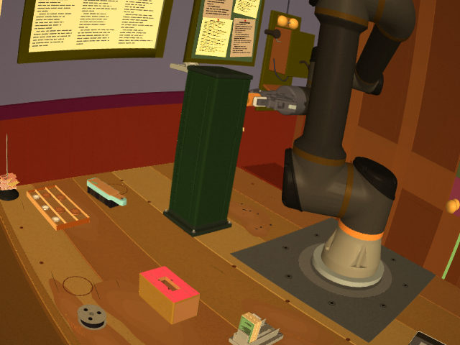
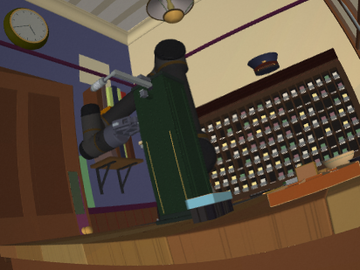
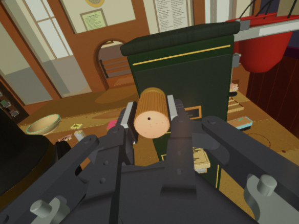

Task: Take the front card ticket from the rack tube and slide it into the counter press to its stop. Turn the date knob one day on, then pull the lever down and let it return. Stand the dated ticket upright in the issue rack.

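The ribbed orange date knob (image 3: 151, 115) juts out of the side of the tall dark green counter press (image 1: 208, 148), high up near its top. I hold this knob in my closed gripper (image 3: 151, 112), which reaches in level from the arm's side (image 1: 256, 100). The press's grey lever (image 3: 266, 28) sticks out from its top. A tan card ticket (image 3: 201, 158) sits in the slot low on the press face below the knob. The issue rack (image 1: 256, 330) stands at the counter's near edge with cards in it.
The arm's base plate (image 1: 334, 274) covers the counter right of the press. On the counter lie a red-topped box (image 1: 169, 293), a coin tray (image 1: 57, 208), a brush (image 1: 106, 191), a spool (image 1: 91, 315) and a paper spike (image 1: 7, 178).
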Robot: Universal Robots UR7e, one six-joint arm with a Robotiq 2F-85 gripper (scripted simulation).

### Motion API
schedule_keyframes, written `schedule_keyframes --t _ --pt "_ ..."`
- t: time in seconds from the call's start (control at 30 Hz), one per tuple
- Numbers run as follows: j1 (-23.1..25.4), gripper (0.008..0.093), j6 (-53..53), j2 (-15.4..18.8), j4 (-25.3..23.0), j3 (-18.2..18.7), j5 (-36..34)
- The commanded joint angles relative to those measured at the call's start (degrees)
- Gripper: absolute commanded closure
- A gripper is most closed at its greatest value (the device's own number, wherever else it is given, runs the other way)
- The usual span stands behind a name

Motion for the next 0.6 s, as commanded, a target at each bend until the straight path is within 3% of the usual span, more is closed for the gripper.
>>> schedule_keyframes --t 0.0,0.4,0.57 --pt "0.0 0.0699 0.0 0.0 0.0 0.0 0.0" --pt "0.0 0.0934 0.0 0.0 0.0 0.0 0.0" --pt "0.0 0.0934 0.0 0.0 0.0 0.0 0.0"
